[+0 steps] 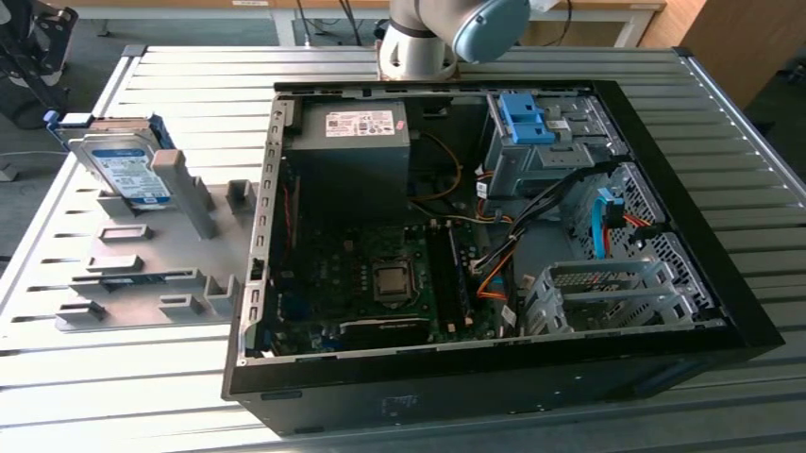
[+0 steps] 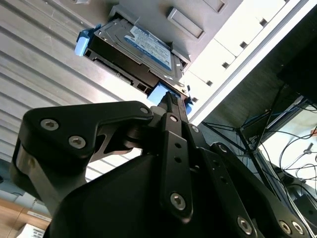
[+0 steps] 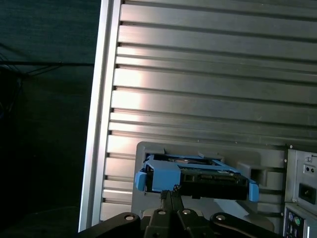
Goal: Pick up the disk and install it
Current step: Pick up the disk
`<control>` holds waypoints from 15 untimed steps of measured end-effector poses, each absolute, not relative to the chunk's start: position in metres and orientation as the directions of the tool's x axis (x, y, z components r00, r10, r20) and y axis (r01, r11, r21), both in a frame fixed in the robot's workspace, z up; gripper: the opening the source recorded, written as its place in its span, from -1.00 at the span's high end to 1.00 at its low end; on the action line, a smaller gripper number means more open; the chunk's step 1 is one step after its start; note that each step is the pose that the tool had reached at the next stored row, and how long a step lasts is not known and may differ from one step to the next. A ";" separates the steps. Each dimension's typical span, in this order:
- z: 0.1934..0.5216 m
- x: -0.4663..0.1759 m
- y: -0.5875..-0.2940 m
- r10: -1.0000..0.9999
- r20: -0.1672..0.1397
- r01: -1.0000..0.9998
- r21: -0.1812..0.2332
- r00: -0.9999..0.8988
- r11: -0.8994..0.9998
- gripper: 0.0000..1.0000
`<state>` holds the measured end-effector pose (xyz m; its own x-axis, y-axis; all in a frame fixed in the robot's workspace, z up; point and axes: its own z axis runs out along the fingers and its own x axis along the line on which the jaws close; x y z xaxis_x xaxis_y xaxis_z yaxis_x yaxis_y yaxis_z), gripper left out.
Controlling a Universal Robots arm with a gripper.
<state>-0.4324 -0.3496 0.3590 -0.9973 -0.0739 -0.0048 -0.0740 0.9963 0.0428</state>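
The disk, a silver drive with a white-and-blue label in bright blue rails, stands tilted on edge in a slot at the far end of a grey fixture plate, at the exterior view's left. Both wrist views look at the disk from a distance, its connector end facing the cameras. My gripper is shut, its black fingers pressed together with nothing between them, and it is apart from the disk. The arm's grey-and-blue joint sits at the table's far side.
An open black computer case lies on the slatted metal table, with a grey power supply box, a motherboard, cables, a blue bracket on a drive bay and a perforated metal cage. The table edge runs beside the fixture.
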 end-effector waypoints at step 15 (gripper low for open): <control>0.359 -0.432 -0.350 -0.144 -0.005 -0.144 0.043 -0.990 0.989 0.79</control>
